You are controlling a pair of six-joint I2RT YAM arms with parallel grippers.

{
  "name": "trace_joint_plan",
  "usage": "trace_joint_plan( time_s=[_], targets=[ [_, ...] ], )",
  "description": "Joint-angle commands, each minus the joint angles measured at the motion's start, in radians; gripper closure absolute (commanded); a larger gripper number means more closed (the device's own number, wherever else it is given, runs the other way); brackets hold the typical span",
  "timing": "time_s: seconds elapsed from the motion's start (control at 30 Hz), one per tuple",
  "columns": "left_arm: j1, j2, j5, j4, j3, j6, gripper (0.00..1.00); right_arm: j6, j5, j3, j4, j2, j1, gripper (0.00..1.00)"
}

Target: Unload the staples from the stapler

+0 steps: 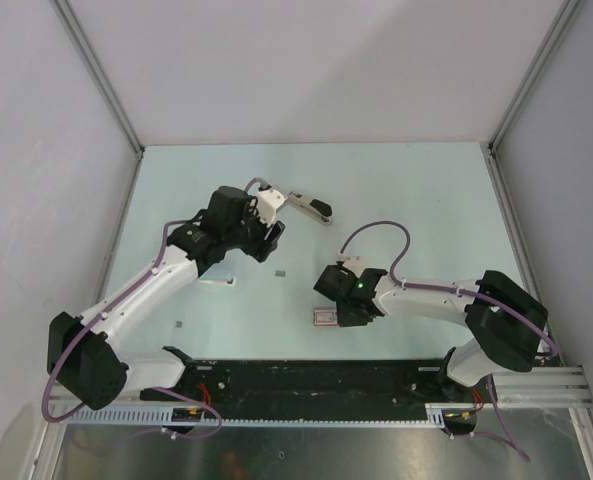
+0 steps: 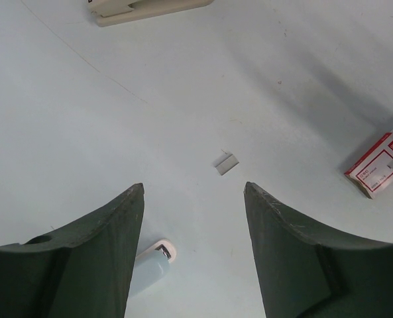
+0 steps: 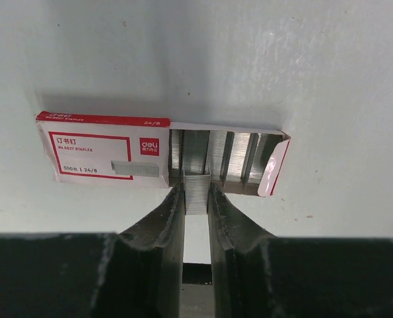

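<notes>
The stapler (image 1: pixel 301 203) lies on the table at the back, cream with a black top; its cream body (image 2: pixel 143 8) shows at the top edge of the left wrist view. My left gripper (image 1: pixel 266 232) (image 2: pixel 195 189) hovers near it, open and holding nothing. A short strip of staples (image 2: pixel 226 163) (image 1: pixel 281 273) lies loose on the table ahead of its fingers. My right gripper (image 1: pixel 334 308) (image 3: pixel 197 189) is shut on another strip of staples (image 3: pixel 197 193), right at the open end of the red-and-white staple box (image 3: pixel 103 149) (image 1: pixel 326 318).
A pale blue rounded block (image 2: pixel 150 265) (image 1: pixel 216 281) lies on the table under the left arm. The staple box (image 2: pixel 376 165) holds several more strips (image 3: pixel 239 156). A tiny grey sliver (image 1: pixel 179 322) lies at the near left. Grey walls close the table on three sides.
</notes>
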Motion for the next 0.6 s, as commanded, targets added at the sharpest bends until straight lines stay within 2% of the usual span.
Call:
trace_joint_plan(
  time_s=[0.0, 0.3, 0.57],
  targets=[
    [0.01, -0.031, 0.037, 0.016, -0.004, 0.018, 0.33, 0.01, 0.036, 0.032, -0.014, -0.002, -0.003, 0.88],
    [0.009, -0.035, 0.04, 0.015, -0.002, 0.018, 0.33, 0.017, 0.035, 0.028, -0.011, -0.009, 0.002, 0.75],
    [0.01, -0.038, 0.042, 0.015, -0.004, 0.014, 0.33, 0.015, 0.039, 0.028, -0.008, -0.018, 0.008, 0.7]
  ],
)
